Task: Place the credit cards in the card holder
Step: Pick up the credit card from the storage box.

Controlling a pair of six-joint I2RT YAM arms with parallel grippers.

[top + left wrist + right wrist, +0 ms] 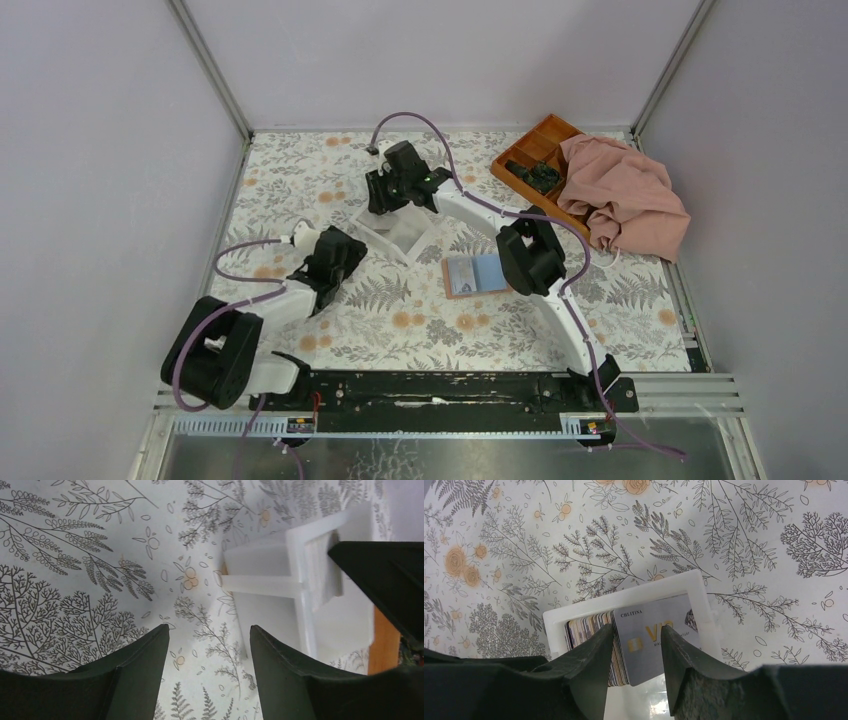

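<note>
Right wrist view: the credit cards [589,630] stand packed on edge in a white box [624,596]. A grey card [646,630] leans face-up at the front of the stack, right between the jaws. The right gripper [637,630] is spread over it, one finger at the seam between stack and grey card, the other over the card's face; I cannot tell if either touches. The card holder [475,275] lies open on the table, well apart, behind those jaws toward the arm's base. The left gripper [208,628] is spread too, holding nothing, with the box ahead and to one side of its jaws.

As I judge it, a close from here could catch several cards at once. It could also press the leaning card flat instead of pinching it, or nudge the light box sideways.
</note>
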